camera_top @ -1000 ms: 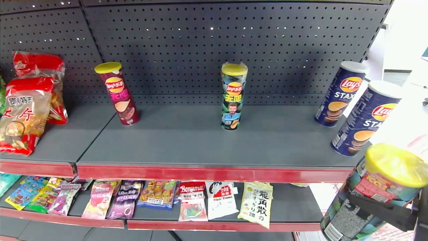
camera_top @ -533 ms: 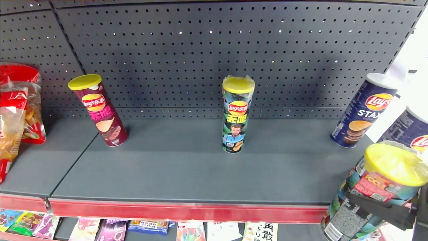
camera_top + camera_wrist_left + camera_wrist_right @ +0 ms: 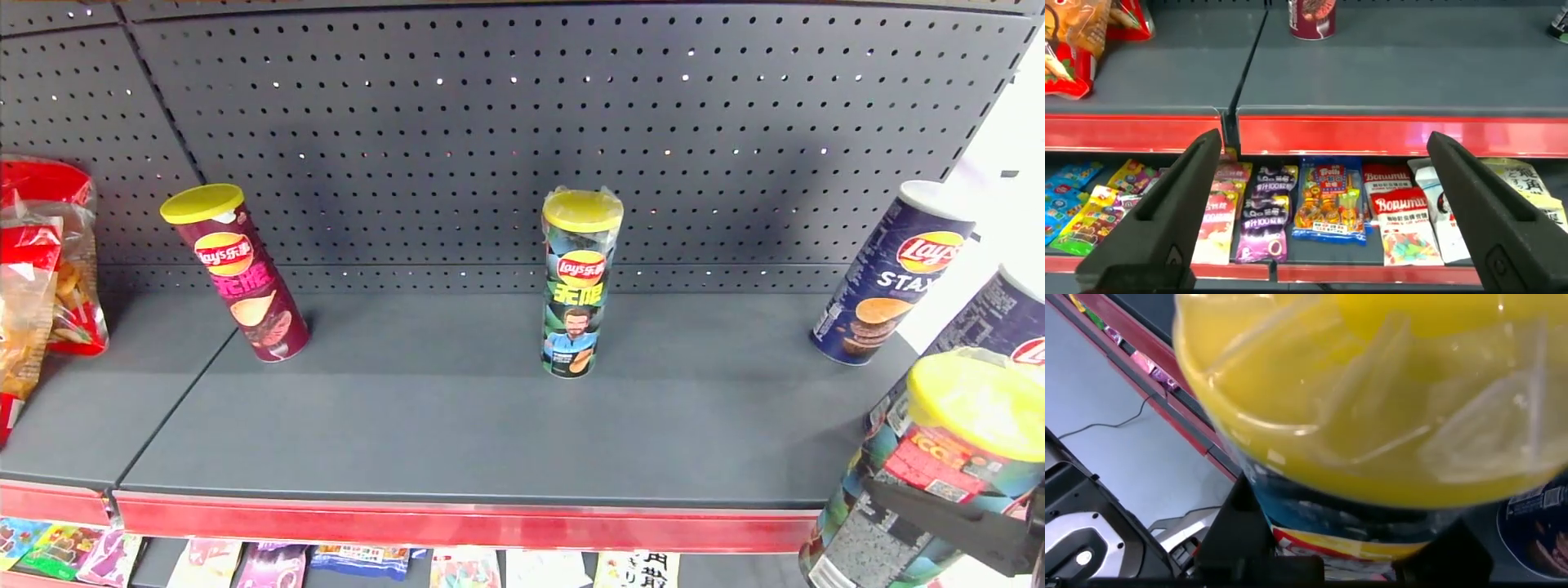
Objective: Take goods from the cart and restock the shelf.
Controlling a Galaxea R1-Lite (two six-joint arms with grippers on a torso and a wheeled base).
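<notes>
My right gripper (image 3: 951,514) is shut on a chip can (image 3: 922,474) with a yellow lid and a colourful wrap, held in front of the shelf's (image 3: 490,425) right end, below the board's level. In the right wrist view the can's yellow lid (image 3: 1388,392) is close up, with a black finger (image 3: 1241,531) on each side of the body. On the shelf stand a maroon can (image 3: 237,273), a matching colourful can (image 3: 575,282) in the middle, and two dark blue cans (image 3: 890,273) at the right. My left gripper (image 3: 1319,212) is open before the red shelf lip (image 3: 1388,135), over the lower shelf.
Red snack bags (image 3: 37,269) lean at the shelf's left end. A perforated back panel (image 3: 522,139) closes the rear. Several candy packets (image 3: 1327,204) lie on the lower shelf. Wide bare board lies between the maroon can and the middle can, and between that and the blue cans.
The head camera has tilted up and come closer to the shelf, so the lower shelf slid mostly out of the picture. The held can has shifted a little right and down in the picture.
</notes>
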